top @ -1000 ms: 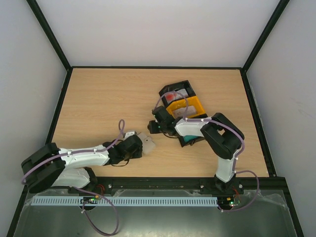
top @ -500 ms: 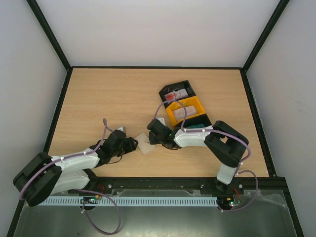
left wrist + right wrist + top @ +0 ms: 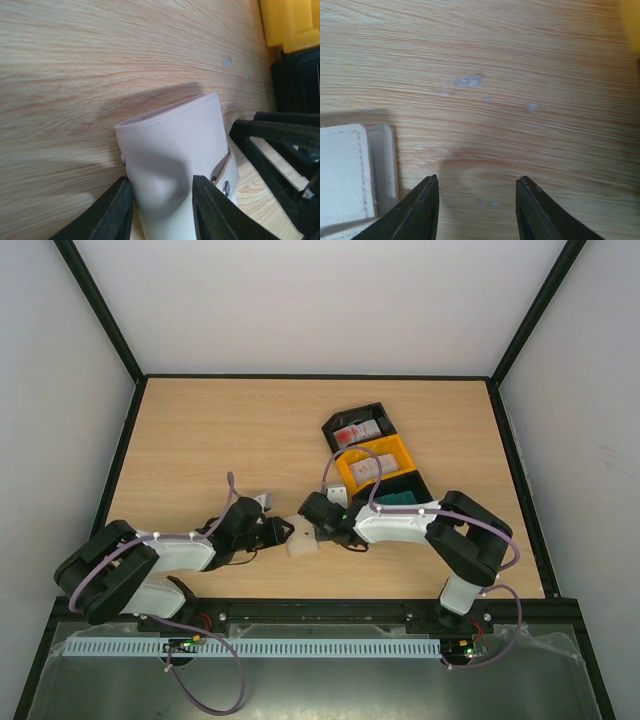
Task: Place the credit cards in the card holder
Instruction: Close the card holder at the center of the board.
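Observation:
The card holder point(image 3: 302, 539), a pale beige folded wallet, sits on the wood near the front middle. In the left wrist view my left gripper point(image 3: 162, 202) is part open around the card holder point(image 3: 175, 145), one black finger on each side. My left gripper point(image 3: 283, 533) reaches it from the left. My right gripper point(image 3: 312, 523) hovers just right of it and is open over bare wood point(image 3: 477, 185), with the card holder point(image 3: 345, 175) at its lower left. The credit cards lie in the bins: a white and red one point(image 3: 357, 433), beige ones point(image 3: 372, 466), a teal one point(image 3: 398, 498).
Three joined open bins run diagonally right of centre: a black one point(image 3: 377, 412), an orange one point(image 3: 400, 452), another black one point(image 3: 418, 485). The orange bin point(image 3: 290, 22) shows in the left wrist view's corner. The right arm point(image 3: 400, 523) lies low beside the bins.
The right arm swung down and slightly right, close to the card holder. My left gripper drew back, then came forward again and closed a little around the holder, which shifted slightly.

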